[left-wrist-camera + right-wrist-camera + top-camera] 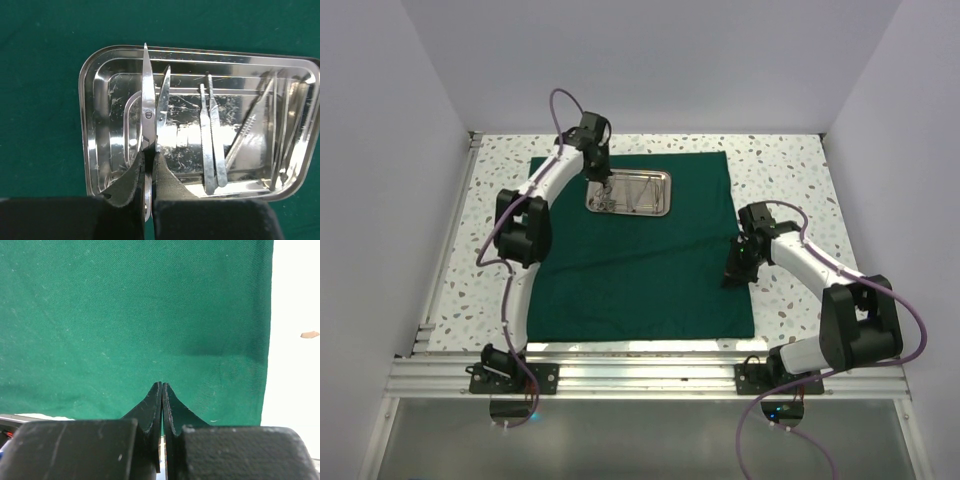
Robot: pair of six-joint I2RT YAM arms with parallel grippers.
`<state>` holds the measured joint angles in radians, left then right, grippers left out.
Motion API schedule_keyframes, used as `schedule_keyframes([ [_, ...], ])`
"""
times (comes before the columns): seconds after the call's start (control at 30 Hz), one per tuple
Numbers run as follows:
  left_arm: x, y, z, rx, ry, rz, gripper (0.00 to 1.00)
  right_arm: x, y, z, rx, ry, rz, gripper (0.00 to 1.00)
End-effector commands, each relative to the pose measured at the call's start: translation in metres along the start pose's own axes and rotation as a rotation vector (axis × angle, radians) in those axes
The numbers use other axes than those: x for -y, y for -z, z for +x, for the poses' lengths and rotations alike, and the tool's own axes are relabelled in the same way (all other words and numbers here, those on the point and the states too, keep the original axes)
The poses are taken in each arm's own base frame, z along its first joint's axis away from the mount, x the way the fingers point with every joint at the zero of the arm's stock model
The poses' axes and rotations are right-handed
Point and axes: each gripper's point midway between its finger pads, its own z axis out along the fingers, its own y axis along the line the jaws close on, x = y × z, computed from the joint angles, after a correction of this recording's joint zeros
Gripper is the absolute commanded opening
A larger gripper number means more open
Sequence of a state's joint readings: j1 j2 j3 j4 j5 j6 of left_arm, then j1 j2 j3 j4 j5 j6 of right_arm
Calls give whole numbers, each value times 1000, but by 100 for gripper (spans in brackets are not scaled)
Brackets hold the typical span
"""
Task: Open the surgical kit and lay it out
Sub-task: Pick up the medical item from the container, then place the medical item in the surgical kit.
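**Picking the scissors from the tray**

The green cloth (640,290) lies spread on the table (790,165), with the steel tray (87,125) on its far half. The left fingers (127,184) pinch the scissors (148,107) below the pivot, inside the tray. The right fingers (150,410) are pressed together and empty, over the cloth's right edge. The next move probably calls for letting the scissors go back into the tray.

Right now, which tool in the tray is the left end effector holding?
The scissors, at the tray's left end, pinched in the left end effector; the tweezers and the rest lie untouched beside them.
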<state>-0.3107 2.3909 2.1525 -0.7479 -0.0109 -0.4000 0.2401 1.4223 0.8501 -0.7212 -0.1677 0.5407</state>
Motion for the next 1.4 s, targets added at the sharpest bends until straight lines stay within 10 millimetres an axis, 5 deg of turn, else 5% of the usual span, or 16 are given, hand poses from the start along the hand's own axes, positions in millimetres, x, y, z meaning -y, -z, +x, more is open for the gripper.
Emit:
schedule_keyframes([
  [0.0, 19, 56, -38, 122, -20, 62, 0, -3, 2, -3, 17, 18, -23, 0],
  [0.2, 10, 98, -39, 166, -26, 2, 0, -3, 6, 0, 22, 28, -36, 0],
  [0.3, -9, 106, -5, 125, -38, -80, 0, -5, 12, 1, 29, 32, -44, 0],
  [0.33, -21, 119, 18, 107, -46, -106, 0, -5, 14, 1, 29, 33, -44, 0],
  [0.4, -22, 148, 29, 159, -41, -87, 0, -6, 19, 0, 42, 37, -49, 0],
  [0.43, -34, 142, 63, 95, -42, -110, 0, -6, 20, 1, 41, 40, -51, 0],
  [0.6, -52, 175, 127, 73, 27, -124, 0, -8, 25, 4, 36, 49, -63, 0],
  [0.63, -61, 169, 154, 28, 33, -141, 0, -8, 25, 5, 31, 51, -67, 0],
  [0.8, -75, 168, 212, -25, 93, -155, 0, -6, 23, 11, 7, 72, -69, 0],
  [1.0, -82, 152, 258, -72, 118, -154, 3, -1, 23, 14, -3, 104, -55, 0],
  [1.13, -89, 147, 264, -71, 104, -177, 37, 0, 24, 17, -9, 111, -61, 0],
  [1.27, -85, 160, 250, -61, 100, -184, 68, -2, 27, 18, -4, 109, -71, 0],
  [1.37, -76, 178, 215, 9, 81, -179, 72, -2, 30, 19, 4, 103, -74, 0],
])
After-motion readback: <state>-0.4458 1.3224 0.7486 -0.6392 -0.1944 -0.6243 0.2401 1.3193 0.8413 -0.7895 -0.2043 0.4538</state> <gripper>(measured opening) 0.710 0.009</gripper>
